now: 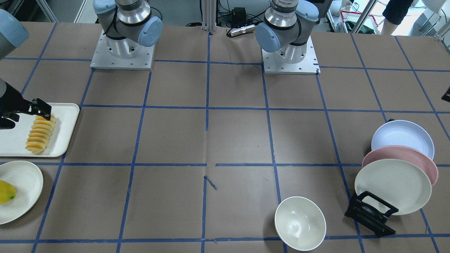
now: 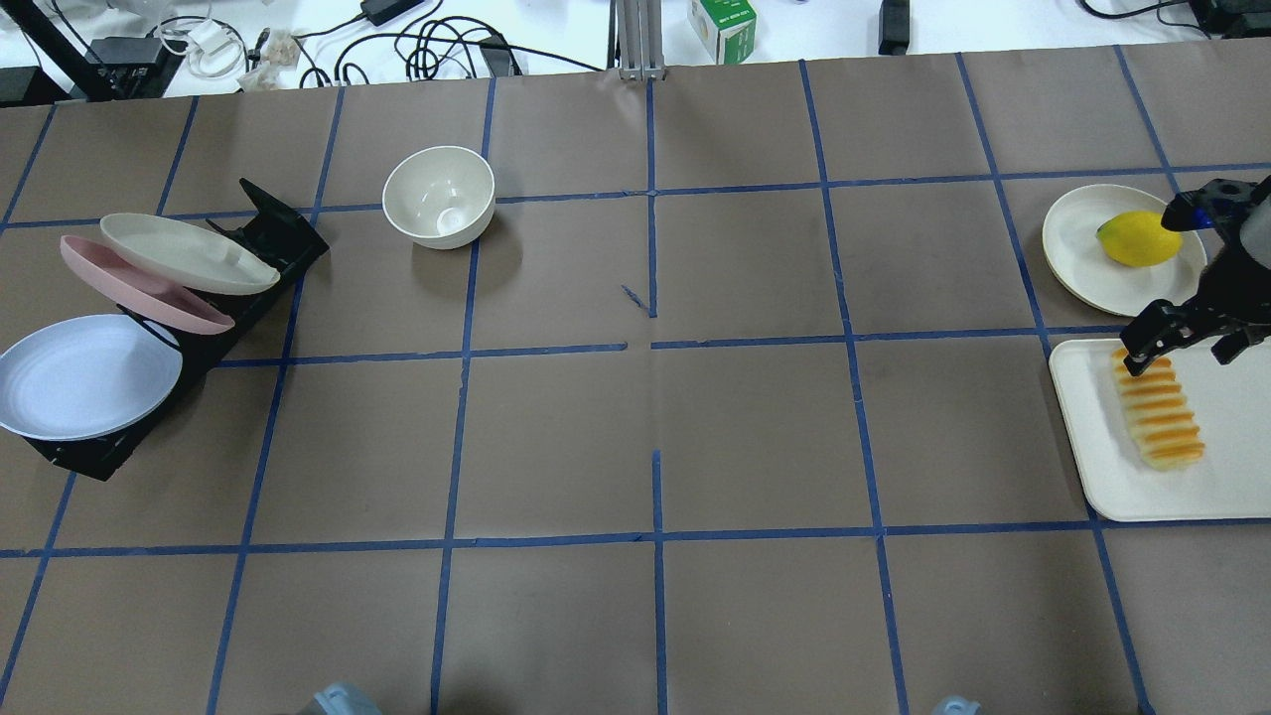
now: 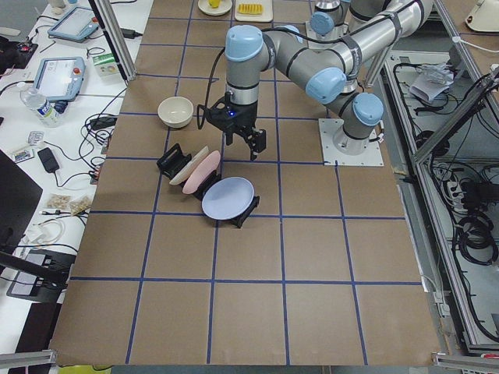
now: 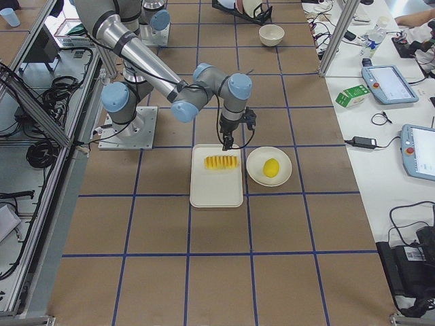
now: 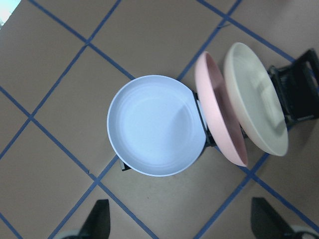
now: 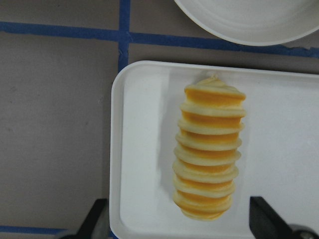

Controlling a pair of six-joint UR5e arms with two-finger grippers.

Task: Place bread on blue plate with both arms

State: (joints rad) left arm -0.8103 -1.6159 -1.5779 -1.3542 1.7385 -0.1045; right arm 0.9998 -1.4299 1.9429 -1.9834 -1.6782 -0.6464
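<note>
The bread (image 6: 209, 149), a ridged golden-orange loaf, lies on a white tray (image 6: 144, 149); it also shows in the overhead view (image 2: 1157, 407) and the front view (image 1: 40, 135). My right gripper (image 6: 179, 224) hangs open over the loaf's near end, fingers apart on either side; in the overhead view it (image 2: 1182, 333) sits at the tray's far edge. The blue plate (image 5: 154, 124) leans in a black rack (image 2: 268, 233), lowest of three plates (image 2: 84, 375). My left gripper (image 5: 184, 224) is open and empty above it, seen also from the left end (image 3: 242, 140).
A pink plate (image 2: 139, 288) and a cream plate (image 2: 184, 253) lean in the same rack. A white bowl (image 2: 439, 196) stands near the rack. A cream plate (image 2: 1077, 238) with a yellow fruit (image 2: 1137, 238) sits beside the tray.
</note>
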